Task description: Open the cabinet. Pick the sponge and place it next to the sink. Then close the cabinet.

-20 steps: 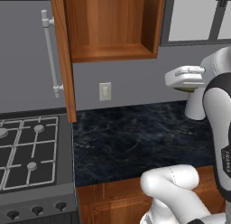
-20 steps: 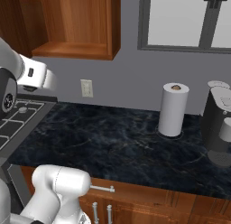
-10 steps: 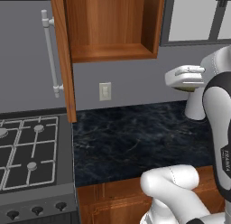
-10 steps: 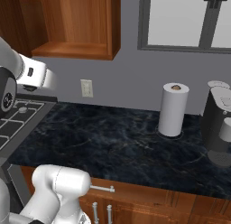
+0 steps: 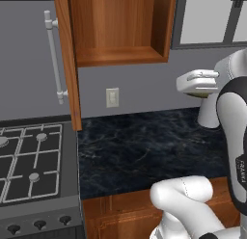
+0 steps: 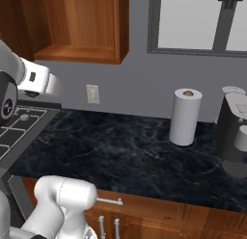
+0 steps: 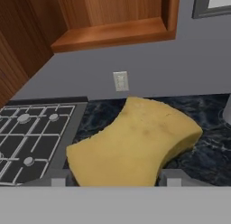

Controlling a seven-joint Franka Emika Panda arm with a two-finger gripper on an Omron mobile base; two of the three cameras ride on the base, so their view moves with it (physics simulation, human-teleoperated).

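Between the two finger tips of the gripper (image 7: 113, 179), which pinch it across its notched sides above the dark counter (image 7: 207, 151), we find the yellow sponge (image 7: 135, 144), which we judge light, soft and compressible, best held at that narrow waist.

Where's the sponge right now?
In the hand view, the sponge sits in the end effector, above the counter beside the stove.
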